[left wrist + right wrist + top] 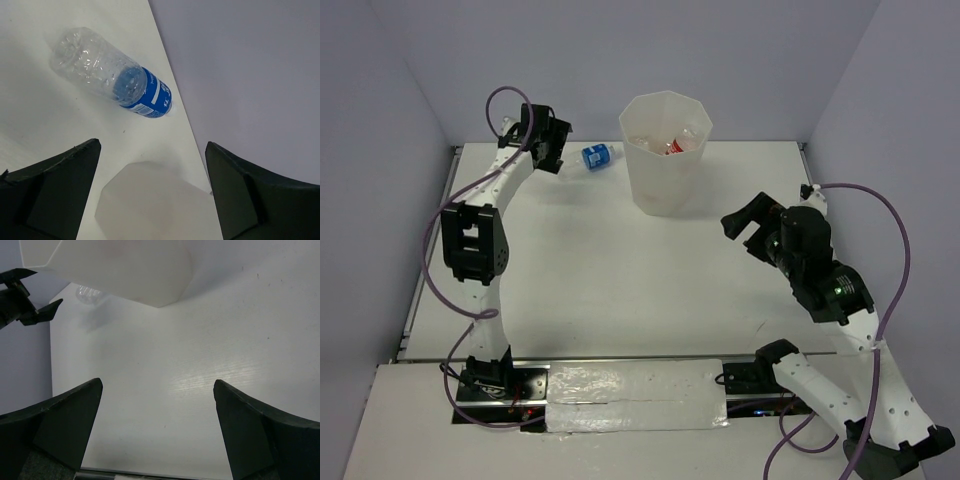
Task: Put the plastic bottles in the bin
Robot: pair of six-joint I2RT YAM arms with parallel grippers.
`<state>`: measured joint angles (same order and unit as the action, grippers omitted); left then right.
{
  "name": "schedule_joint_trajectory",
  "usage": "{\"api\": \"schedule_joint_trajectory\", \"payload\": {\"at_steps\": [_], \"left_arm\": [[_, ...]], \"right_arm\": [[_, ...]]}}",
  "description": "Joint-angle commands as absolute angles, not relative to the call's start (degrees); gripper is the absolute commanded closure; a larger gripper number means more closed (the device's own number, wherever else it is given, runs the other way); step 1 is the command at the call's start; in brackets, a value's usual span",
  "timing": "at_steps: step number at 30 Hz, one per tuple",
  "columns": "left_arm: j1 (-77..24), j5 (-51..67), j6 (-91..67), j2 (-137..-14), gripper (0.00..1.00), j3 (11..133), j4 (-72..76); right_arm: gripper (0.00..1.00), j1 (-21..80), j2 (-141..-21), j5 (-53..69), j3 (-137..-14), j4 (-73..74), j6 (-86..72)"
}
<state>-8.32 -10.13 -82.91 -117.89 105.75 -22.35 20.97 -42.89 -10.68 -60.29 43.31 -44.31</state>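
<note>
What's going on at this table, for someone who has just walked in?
A robot is clearing bottles into the bin, and some already lie inside it. One blue-labelled bottle lies on its side on the table, left of the bin. The left end effector hovers open beside it, not yet gripping. The right end effector is open and empty, to the right of the bin.

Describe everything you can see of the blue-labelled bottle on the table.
The bottle is small, of clear, dented thin plastic, with a blue label printed white round one end. It lies on its side on the white table near the far edge, between the left tool and the bin. Only the table touches it; the open tool is apart from it. Its cap cannot be made out.
</note>
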Motion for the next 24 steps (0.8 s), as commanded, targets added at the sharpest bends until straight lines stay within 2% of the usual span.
{"api": "schedule_joint_trajectory", "payload": {"at_steps": [1,9,12,16,21,24], "left_arm": [[-7.6,-6.7,-85.0,-124.3,0.00,114.0,-31.9],[-7.6,-7.7,-80.4,-124.5,0.01,117.4,-29.0],[-7.6,-6.8,-71.0,-126.0,0.01,121.1,-28.2],[-7.8,-6.1,-49.5,-127.6,0.01,125.8,-27.8],[-8.1,-6.3,-26.2,-127.6,0.01,127.4,-28.6],[-8.7,-6.7,-17.7,-126.2,0.00,126.1,-27.6]], "right_arm": [[0.01,21.5,-41.9,-10.9,-59.6,42.6,-44.8],[0.00,21.6,-42.1,-11.1,-59.3,42.4,-44.6],[0.00,21.6,-42.8,-10.8,-59.1,42.0,-44.3],[0.00,21.6,-42.8,-10.4,-59.2,41.7,-44.2],[0.00,21.6,-43.0,-9.6,-58.2,40.6,-44.4],[0.00,21.5,-43.3,-8.7,-57.8,39.7,-44.7]]}}
